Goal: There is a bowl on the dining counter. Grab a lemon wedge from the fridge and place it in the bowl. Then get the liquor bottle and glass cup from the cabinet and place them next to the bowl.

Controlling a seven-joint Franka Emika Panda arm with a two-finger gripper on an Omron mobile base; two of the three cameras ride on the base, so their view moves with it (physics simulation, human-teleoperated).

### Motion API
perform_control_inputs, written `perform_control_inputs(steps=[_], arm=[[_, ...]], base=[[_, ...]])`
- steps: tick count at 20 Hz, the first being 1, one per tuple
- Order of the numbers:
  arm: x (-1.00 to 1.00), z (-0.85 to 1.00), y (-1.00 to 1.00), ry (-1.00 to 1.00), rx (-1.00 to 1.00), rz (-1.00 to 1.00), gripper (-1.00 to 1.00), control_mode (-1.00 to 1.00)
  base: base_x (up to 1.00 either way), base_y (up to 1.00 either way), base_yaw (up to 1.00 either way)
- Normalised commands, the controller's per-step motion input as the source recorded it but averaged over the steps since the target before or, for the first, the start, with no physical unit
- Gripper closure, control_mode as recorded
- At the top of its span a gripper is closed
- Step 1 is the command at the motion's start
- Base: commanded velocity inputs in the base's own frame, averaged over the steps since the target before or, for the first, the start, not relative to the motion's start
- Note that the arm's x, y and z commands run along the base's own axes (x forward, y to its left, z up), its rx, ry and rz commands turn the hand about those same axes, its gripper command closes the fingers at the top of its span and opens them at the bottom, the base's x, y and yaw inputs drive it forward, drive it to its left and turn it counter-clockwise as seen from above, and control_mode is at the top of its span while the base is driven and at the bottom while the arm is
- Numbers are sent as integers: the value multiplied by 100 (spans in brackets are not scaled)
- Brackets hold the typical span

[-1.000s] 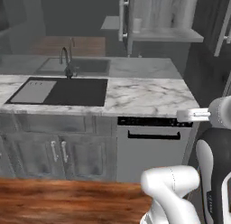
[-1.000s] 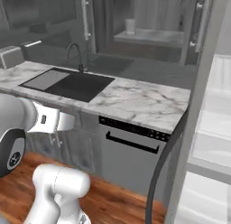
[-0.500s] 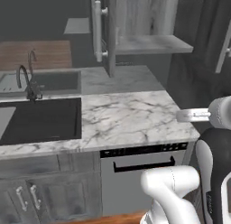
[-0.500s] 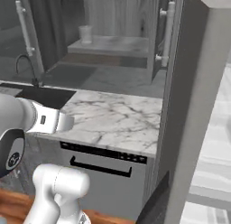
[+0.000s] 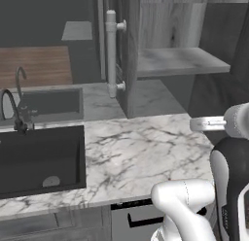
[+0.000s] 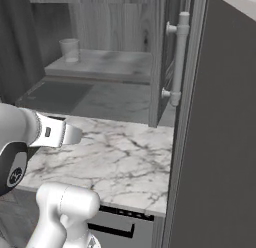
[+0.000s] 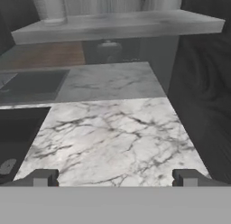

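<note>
The robot's hand (image 7: 115, 178), fingers spread wide and holding nothing, hovers over the near edge of a marble tabletop (image 7: 113, 137) beside a dark sink (image 5: 41, 157). The glass cup (image 6: 70, 50) stands at the left end of the grey shelf (image 6: 100, 64) inside the open cabinet (image 5: 129, 50).

arm: raised, forearm level | end effector (image 7: 115, 178): fingertips spread wide apart, holding nothing
</note>
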Motion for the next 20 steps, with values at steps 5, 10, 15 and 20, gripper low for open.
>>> perform_control_inputs(steps=[5,10,15,20], arm=[[0,0,0,0,0,0,-100,100],[0,0,0,0,0,0,-100,100],[32,3,0,-1,-3,9,-100,-100],[18,15,-6,-20,-8,42,-100,-100]], base=[[89,0,0],[64,0,0],[0,0,0],[0,0,0]])
